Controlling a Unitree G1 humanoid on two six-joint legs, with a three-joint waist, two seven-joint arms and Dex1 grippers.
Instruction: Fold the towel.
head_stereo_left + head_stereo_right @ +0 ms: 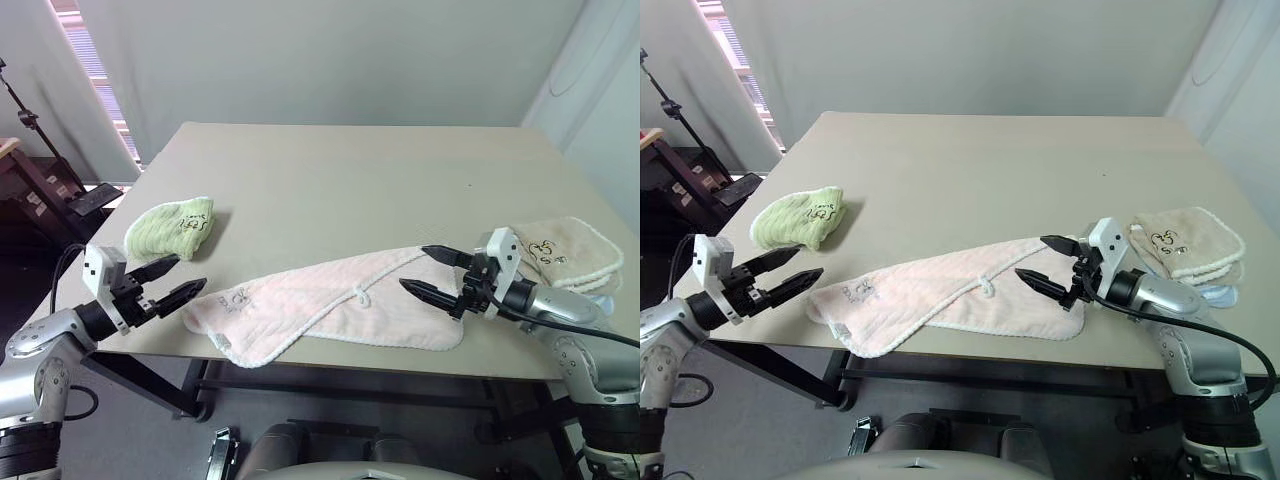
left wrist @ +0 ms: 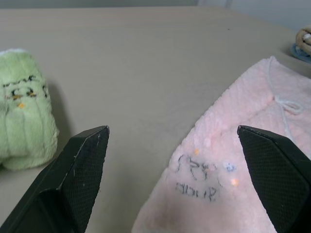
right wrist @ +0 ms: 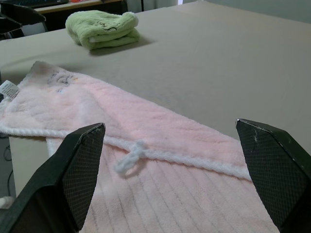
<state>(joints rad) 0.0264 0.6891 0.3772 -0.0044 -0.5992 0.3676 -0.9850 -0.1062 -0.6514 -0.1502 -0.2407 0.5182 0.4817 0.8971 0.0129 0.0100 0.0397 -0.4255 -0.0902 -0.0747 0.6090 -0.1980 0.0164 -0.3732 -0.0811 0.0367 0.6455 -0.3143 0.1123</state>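
Four towels lie on one table: one pink, one green, one beige, one light blue. Two grippers: left, right.

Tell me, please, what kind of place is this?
Probably a lab or test room: a bare table by plain white walls, with a pink towel laid out and a tripod stand at the side.
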